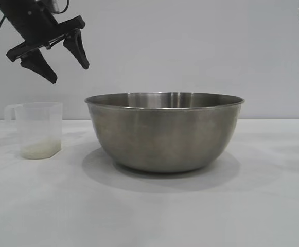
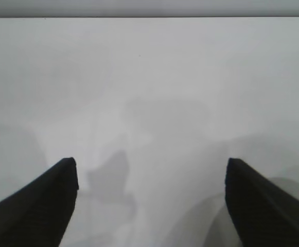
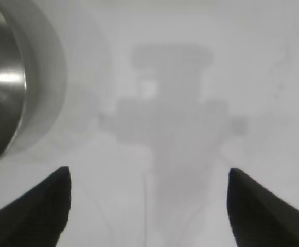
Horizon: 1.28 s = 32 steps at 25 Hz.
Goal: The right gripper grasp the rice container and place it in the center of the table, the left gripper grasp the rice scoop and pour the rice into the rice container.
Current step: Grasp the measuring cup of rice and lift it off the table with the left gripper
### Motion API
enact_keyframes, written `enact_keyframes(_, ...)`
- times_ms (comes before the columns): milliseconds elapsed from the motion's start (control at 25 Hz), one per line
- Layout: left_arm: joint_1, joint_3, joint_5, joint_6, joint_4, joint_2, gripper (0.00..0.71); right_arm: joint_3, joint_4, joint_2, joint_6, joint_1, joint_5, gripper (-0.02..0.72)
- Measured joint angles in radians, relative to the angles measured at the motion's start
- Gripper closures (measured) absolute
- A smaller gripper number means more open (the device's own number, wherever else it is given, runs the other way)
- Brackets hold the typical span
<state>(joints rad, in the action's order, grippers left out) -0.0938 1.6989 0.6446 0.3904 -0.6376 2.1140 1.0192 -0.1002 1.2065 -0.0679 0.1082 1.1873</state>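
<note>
In the exterior view, the white table point(image 1: 149, 216) ran level across the picture, meeting a plain pale-grey wall behind. The rice container point(image 1: 164, 131) — a large brushed-steel bowl — stood upright near the middle of the table, casting a soft shadow around its base. Toward the table's left edge stood the rice scoop point(image 1: 37, 129), upright and well apart from the bowl, with a thin layer of rice point(image 1: 38, 150) at its bottom. The left gripper point(image 1: 64, 64) hung above the scoop, tilted downward, its fingers spread wide and holding nothing.

In the left wrist view, two black fingertips point(image 2: 46, 200) stood far apart over bare white tabletop marked with faint shadows.

In the right wrist view, the right gripper point(image 3: 149, 206) stood wide and empty too — over white table, the bowl's rim point(image 3: 15, 92) off to one side.
</note>
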Motion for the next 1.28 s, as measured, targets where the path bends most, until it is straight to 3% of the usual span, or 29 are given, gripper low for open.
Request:
enact_keyframes(280,0.0,0.0,0.002,0.0,0.0,0.0,0.192,-0.285,0.028,-0.402,0.0,0.0,-0.038,0.127)
enact_keyframes(560,0.0,0.0,0.016,0.0,0.0,0.0,0.192,-0.433,0.042,-0.774,0.0,0.0,-0.055,0.127)
enact_keyframes(1280,0.0,0.0,0.035,0.016,0.002,0.0,0.192,-0.531,0.044,-1.222,0.002,0.0,-0.049,0.127)
